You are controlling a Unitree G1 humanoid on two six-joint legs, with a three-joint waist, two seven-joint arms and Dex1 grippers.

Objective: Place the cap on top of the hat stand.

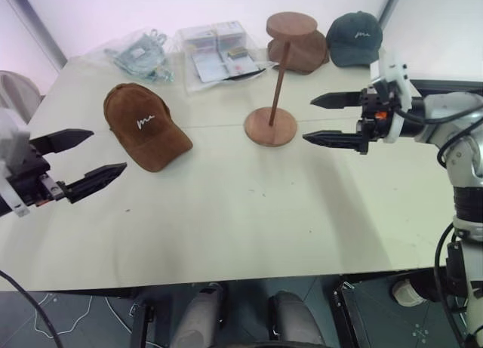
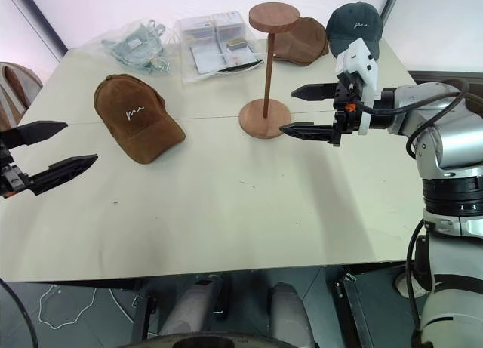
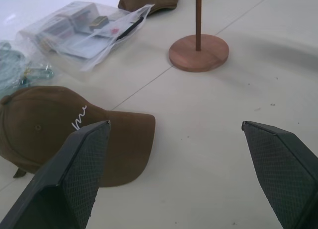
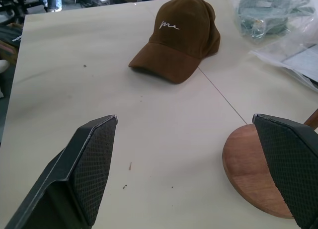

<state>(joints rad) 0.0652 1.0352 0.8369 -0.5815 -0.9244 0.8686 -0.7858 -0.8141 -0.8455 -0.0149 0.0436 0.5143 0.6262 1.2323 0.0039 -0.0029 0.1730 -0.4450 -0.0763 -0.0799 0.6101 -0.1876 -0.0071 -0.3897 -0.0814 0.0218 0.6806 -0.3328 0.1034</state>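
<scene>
Bright even light, soft shadows, sharp focus.

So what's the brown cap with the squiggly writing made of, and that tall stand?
The cap looks like suede or a suede-like fabric: matte, soft and fuzzy, no shine, with white stitched script. The stand looks like wood, reddish-brown with a smooth finish; faint grain shows on its round base. I can't tell real suede from fake.

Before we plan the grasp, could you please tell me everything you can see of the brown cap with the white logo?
The cap looks like brown suede, with a rounded crown, a top button, white script on its front and a curved brim. It rests crown-up on the table, brim towards the robot, apart from the hat stand. Nothing else touches it.
</scene>
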